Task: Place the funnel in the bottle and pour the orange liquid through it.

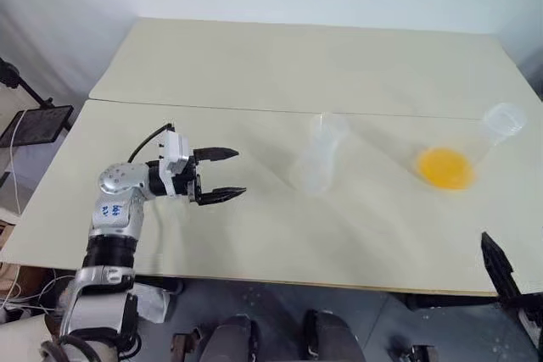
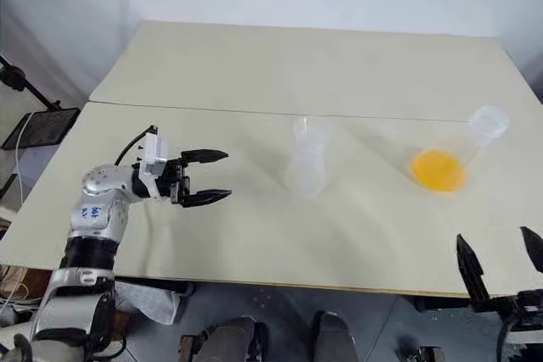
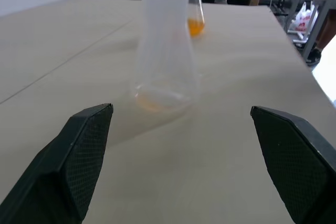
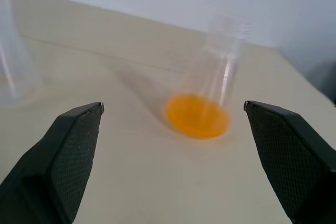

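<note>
Matte beige table [image 1: 254,235] bears clear conical bottle [image 1: 316,158] (upright).

The wide cream table top [image 1: 254,235] looks matt and smooth, like laminate. The small clear see-through bottle [image 2: 305,158] has a cloudy, frosted plastic look. The larger clear conical flask [image 2: 462,154] seems glossier, holding bright, translucent orange liquid [image 2: 439,169]. The left gripper's [image 1: 219,175] black fingers [image 3: 79,156] show a fine textured, matt surface.

Bottle [image 2: 307,158] mid-table [image 2: 254,74]; flask [image 2: 462,154] with orange liquid [image 2: 439,170] right.
</note>
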{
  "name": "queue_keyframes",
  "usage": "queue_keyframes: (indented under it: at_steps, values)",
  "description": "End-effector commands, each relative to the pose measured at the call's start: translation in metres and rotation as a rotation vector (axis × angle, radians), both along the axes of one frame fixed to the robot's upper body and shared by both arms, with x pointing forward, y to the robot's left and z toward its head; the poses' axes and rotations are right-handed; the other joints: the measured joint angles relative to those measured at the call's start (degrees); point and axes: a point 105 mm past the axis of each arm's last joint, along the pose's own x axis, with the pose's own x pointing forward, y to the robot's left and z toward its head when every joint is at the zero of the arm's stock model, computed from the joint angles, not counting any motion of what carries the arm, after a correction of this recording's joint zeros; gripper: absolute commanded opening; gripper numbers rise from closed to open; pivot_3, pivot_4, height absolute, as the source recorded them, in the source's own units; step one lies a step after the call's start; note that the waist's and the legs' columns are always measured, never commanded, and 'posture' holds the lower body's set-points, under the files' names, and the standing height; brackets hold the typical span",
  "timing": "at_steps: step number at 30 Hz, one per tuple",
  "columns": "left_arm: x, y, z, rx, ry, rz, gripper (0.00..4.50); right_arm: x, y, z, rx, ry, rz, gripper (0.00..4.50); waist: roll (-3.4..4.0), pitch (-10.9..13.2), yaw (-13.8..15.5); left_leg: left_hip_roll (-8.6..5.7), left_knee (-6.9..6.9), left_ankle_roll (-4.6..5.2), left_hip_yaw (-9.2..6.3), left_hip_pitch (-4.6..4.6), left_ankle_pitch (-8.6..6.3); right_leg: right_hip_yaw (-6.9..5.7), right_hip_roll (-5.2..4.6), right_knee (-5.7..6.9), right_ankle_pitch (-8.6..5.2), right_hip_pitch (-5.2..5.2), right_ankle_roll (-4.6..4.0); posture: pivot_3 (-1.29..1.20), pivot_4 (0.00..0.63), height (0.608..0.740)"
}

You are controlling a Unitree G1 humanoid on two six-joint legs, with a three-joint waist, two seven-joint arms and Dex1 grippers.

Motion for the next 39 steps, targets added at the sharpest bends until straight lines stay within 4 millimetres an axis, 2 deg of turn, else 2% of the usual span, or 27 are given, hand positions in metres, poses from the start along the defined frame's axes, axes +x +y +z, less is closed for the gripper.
queue_keyframes:
  at_steps: [1,3,8,11,17,24,29,39]
  values:
    - [-0.015,0.002,0.0,-0.021,0.001,0.024,4.47,-0.006,-0.007,0.0,0.054,-0.013,-0.057,4.5,0.11,-0.1,-0.1,0.02,-0.06,-0.03,0.0,0.06,-0.02,0.07,0.0,0.01,-0.01,0.0,-0.02,0.0,0.15,0.74]
    - [-0.017,0.001,0.001,-0.044,0.005,0.049,4.47,0.006,-0.01,0.005,0.087,-0.043,-0.058,4.5,0.11,-0.1,-0.1,0.04,-0.08,-0.06,0.02,0.11,-0.03,0.13,0.01,0.01,-0.03,0.0,-0.06,0.0,0.15,0.74]
    - [-0.029,-0.009,0.004,-0.082,0.041,0.038,4.47,0.064,-0.03,0.031,0.061,-0.055,-0.014,4.5,0.17,-0.1,-0.8,0.02,0.02,-0.02,0.19,0.18,-0.02,0.38,-0.05,-0.02,-0.04,0.05,-0.07,0.0,0.15,0.74]
    - [-0.034,-0.011,0.007,-0.099,0.042,0.054,4.47,0.09,-0.042,0.034,0.107,0.005,-0.023,4.5,0.23,-0.2,-0.1,0.2,-0.15,-0.16,0.05,0.25,-0.04,0.38,-0.04,0.01,-0.12,0.03,-0.23,0.0,0.15,0.74]
    - [-0.04,-0.015,0.013,-0.117,0.026,0.082,4.47,0.131,-0.044,0.046,0.149,0.028,0.016,4.5,0.23,-0.2,0.0,0.27,0.0,-0.21,0.12,0.13,-0.03,0.22,0.12,0.07,-0.18,0.02,-0.33,0.0,0.15,0.74]
    - [-0.043,-0.015,0.017,-0.123,0.024,0.094,4.47,0.155,-0.036,0.054,0.187,0.006,0.048,4.5,0.24,-0.2,0.0,0.2,-0.01,-0.15,0.13,0.08,0.0,0.21,0.12,0.05,-0.16,-0.01,-0.3,0.0,0.15,0.74]
    - [-0.041,-0.015,0.021,-0.121,0.013,0.096,4.47,0.174,-0.032,0.051,0.193,0.006,0.049,4.5,0.23,-0.2,-0.1,0.16,0.01,-0.14,0.1,0.0,0.01,0.1,0.14,0.03,-0.16,-0.05,-0.3,0.0,0.15,0.74]
    - [-0.04,-0.013,0.023,-0.116,-0.009,0.104,4.47,0.19,-0.033,0.053,0.217,-0.059,0.048,4.5,0.24,-0.2,-0.1,0.14,0.01,-0.14,0.06,-0.08,0.01,-0.27,0.13,-0.01,-0.15,-0.07,-0.28,0.0,0.15,0.74]
